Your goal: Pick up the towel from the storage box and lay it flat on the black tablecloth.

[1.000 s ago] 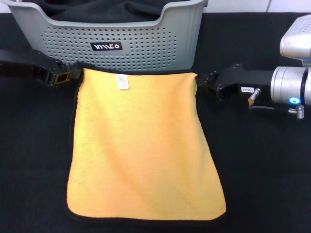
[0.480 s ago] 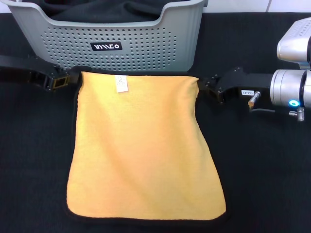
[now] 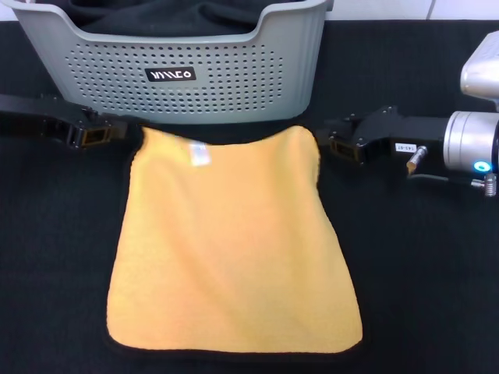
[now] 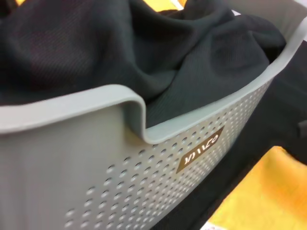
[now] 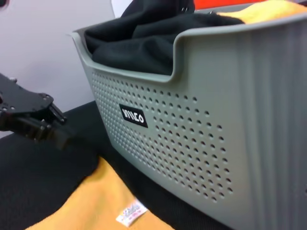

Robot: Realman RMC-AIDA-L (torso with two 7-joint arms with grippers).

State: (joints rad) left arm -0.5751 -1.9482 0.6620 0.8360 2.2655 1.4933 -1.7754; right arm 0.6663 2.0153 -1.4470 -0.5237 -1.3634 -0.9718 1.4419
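Before the storage box [image 3: 234, 78], one towel [image 3: 234, 249] lay spread on the black tablecloth [image 3: 421, 273], its far edge sagging slightly and its tag up. My left gripper [image 3: 105, 132] and right gripper [image 3: 331, 146] sat just off its far corners, holding nothing; whether the jaws stood apart I could not tell. It looked light, limp and plush, best pinched at the corners. One box, dark and yellow cloth [image 4: 120, 52] inside.

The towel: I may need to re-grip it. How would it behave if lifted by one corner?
The towel looks plush and thin, so it would probably droop limply. Its far edge already sags between the corners. On the black tablecloth, pushing would likely bunch it.
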